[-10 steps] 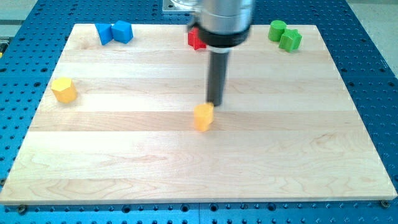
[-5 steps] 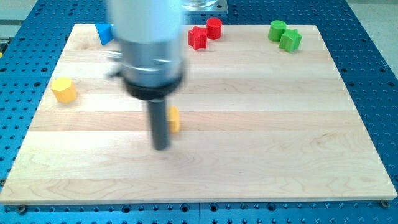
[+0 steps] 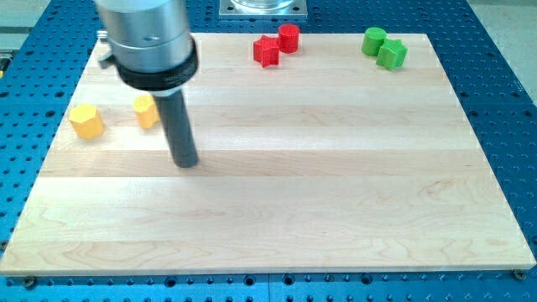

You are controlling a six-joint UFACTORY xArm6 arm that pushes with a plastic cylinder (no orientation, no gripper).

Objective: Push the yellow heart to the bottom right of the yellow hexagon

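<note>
- Now my tip (image 3: 185, 163) rests on the table (image 3: 336, 193), in the view's left half, just right of and below the yellow heart (image 3: 145, 111).
- No hand is fitted, only the rod, so there is no opening or closing to report.
- That heart sits near the yellow hexagon (image 3: 86, 121), to its right and slightly higher, with a gap between them.
- Along the view's top: a red star-like block (image 3: 267, 52) touching a red cylinder (image 3: 289, 38), and two green blocks (image 3: 384, 47) together.
</note>
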